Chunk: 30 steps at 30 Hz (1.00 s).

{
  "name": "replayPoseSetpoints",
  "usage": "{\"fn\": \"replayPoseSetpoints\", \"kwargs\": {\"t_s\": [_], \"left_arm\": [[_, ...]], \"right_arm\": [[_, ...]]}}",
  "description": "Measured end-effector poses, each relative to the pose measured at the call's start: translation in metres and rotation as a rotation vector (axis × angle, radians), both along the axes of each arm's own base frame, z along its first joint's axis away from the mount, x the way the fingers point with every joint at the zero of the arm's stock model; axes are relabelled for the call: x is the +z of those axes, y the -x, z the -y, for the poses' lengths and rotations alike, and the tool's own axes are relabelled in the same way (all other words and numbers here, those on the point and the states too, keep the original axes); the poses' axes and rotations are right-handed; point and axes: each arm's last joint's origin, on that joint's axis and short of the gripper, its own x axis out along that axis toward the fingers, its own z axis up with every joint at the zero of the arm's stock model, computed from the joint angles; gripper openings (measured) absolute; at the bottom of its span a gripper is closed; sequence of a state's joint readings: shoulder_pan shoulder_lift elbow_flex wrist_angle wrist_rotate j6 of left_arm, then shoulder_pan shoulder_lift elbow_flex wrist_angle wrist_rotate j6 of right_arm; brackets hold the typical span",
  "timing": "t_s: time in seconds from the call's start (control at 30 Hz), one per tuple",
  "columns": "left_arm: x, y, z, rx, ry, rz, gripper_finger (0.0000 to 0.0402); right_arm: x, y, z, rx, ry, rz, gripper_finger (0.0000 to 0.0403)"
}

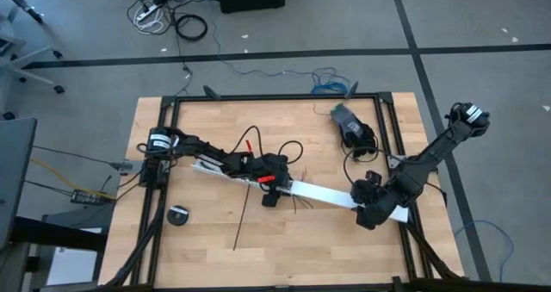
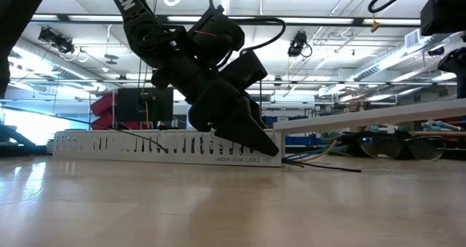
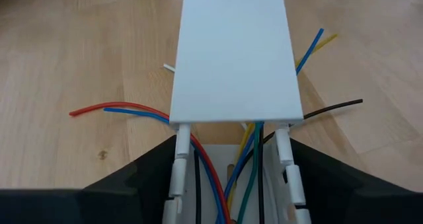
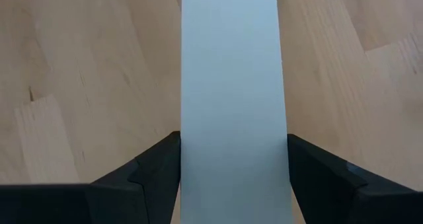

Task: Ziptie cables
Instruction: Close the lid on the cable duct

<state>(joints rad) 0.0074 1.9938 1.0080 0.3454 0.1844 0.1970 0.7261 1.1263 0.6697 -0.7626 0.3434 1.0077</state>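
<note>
A long white slotted channel lies slantwise on the table, with the thin coloured cables running inside it; a few ends stick out beside it. My left gripper is shut on the channel near its right end. A flat white cover strip runs from there to my right gripper, which is shut on it. The black ziptie sticks out from the channel toward the front edge, raised off the table, touched by neither gripper. My left gripper pinches the channel's two slotted side walls between its fingers, just behind the cover's end. The fingers slant down and point along the channel. The channel rests on the table. My right gripper pinches the cover strip by its two long edges, near its right end. The fingers slant down, pointing along the strip. That end is lifted clear of the table; the strip slopes down to the channel by the left gripper.
A round black disc lies at the front left. A grey and black device with thick black cords sits at the back right. The black frame rail runs round the table.
</note>
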Motion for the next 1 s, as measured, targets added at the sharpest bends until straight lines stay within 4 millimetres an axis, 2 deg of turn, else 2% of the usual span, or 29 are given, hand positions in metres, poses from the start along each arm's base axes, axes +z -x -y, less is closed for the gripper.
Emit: {"fn": "replayPoseSetpoints", "kwargs": {"t_s": [0.43, 0.73, 1.0], "left_arm": [[0.0034, -0.0030, -0.0001, -0.001, -0.006, 0.010, 0.0238], [0.0036, -0.0031, -0.0004, 0.000, -0.007, 0.011, 0.0238], [0.0037, -0.0033, -0.0004, -0.001, -0.008, 0.012, 0.0238]], "right_arm": [[0.0005, -0.0059, 0.0044, 0.005, -0.011, 0.001, 0.0238], [0.0007, -0.0061, 0.0048, 0.022, 0.016, 0.011, 0.0268], [0.0008, -0.0079, 0.0069, -0.018, 0.004, 0.017, 0.0271]]}}
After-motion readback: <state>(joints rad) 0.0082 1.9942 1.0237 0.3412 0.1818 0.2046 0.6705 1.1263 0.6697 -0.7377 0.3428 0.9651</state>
